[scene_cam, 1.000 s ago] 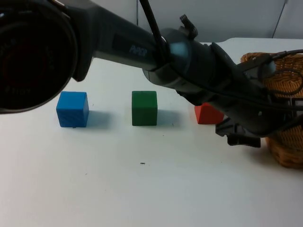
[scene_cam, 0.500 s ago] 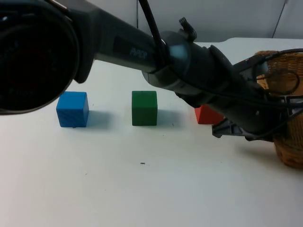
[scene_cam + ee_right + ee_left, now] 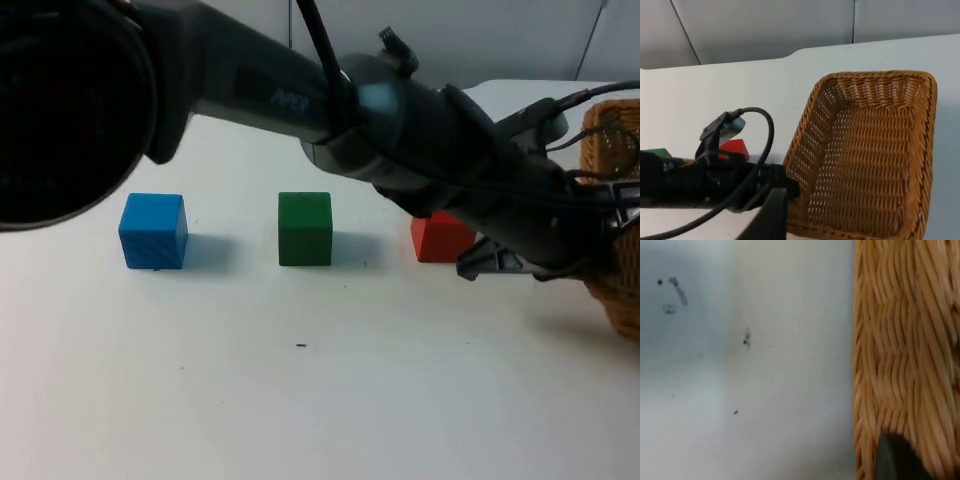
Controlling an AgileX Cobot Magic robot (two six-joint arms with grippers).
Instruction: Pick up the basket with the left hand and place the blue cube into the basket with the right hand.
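Basket [image 3: 867, 155]: its near wall rim sits right at my left pincer [image 3: 785, 190].
Grip: I cannot tell whether my left pincer has closed.
Blue cube [image 3: 153, 231]: far off.

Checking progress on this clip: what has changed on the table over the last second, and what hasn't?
The left arm's end effector has risen a little, at the basket's near rim, and the basket has shifted toward the top view's right edge. Whether it is gripped is unclear. The blue cube, green cube and red cube have stayed in their row.
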